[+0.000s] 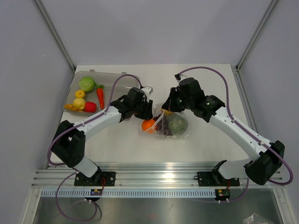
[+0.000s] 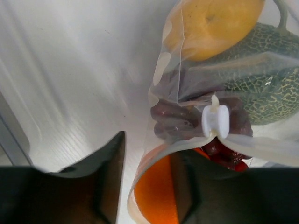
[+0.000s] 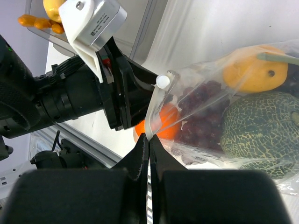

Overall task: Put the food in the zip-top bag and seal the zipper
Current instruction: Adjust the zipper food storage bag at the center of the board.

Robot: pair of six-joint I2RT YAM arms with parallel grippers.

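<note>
Clear crinkly zip-top bag (image 1: 174, 127) lies on the white table (image 1: 117, 144), round orange toy fruit (image 1: 148, 124) lodged in its mouth. Right claw (image 3: 148, 140) pinches the mouth edge. Left claw (image 2: 149, 154), partly open, straddles the mouth edge by the fruit, which may roll out or jam the zipper (image 2: 271, 148).

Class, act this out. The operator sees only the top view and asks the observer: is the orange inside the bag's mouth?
Observer: Left wrist view: the bag has its rim curved round the orange, so yes.
Operator: Who holds the mouth?
Observer: Right wrist view: the right gripper is shut on the rim.
Operator: Where is the slider?
Observer: The white slider sits on the zipper, by the grapes.
</note>
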